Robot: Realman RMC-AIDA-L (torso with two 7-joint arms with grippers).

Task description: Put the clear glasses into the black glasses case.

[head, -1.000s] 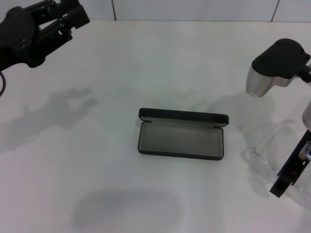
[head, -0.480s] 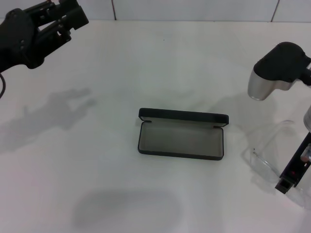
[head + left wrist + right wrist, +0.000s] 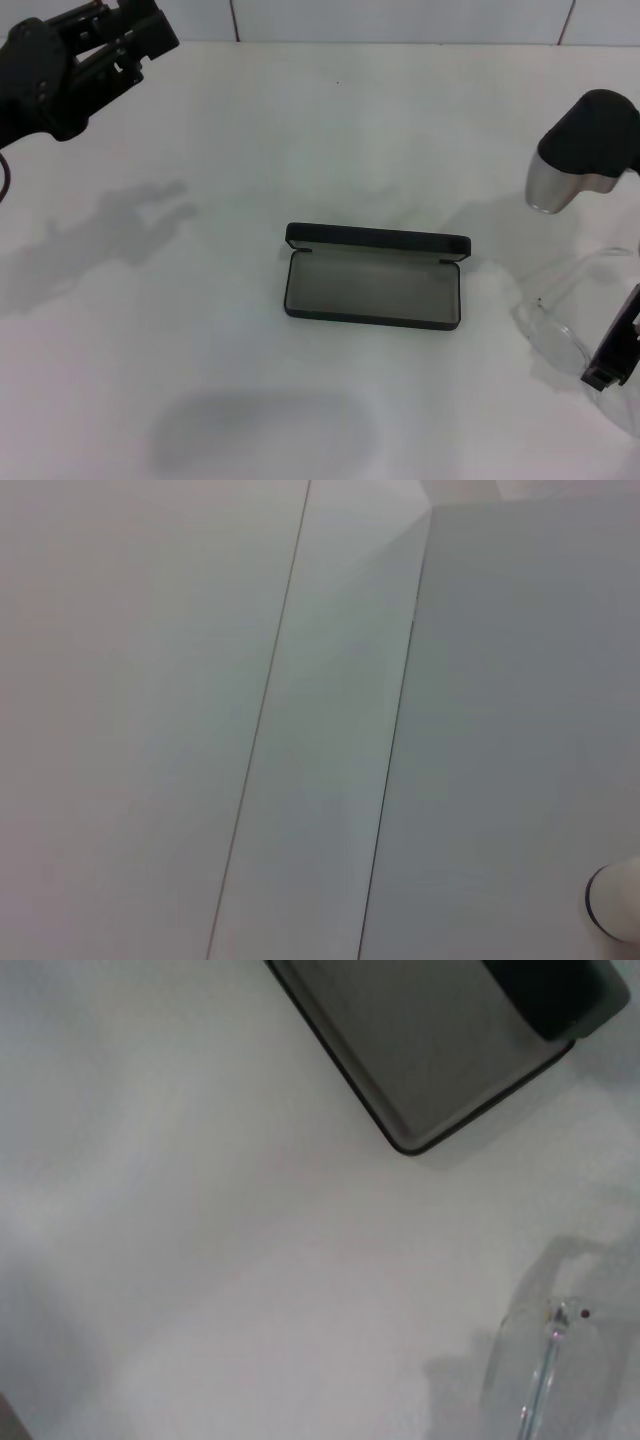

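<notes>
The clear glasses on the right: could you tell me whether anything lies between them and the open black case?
Nothing visible does: only bare white table separates the clear glasses from the open black glasses case.

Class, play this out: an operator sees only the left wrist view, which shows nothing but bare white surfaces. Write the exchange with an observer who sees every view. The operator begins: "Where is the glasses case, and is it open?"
Observer: The black glasses case lies open mid-table, with its grey lining facing up and nothing in it.
Operator: And the glasses?
Observer: The clear glasses are on the robot's right of the case, apart from it, beside the right pincer.
Operator: Where is my own arm?
Observer: The left pincer is at the far left corner of the table, well away from the case.
</notes>
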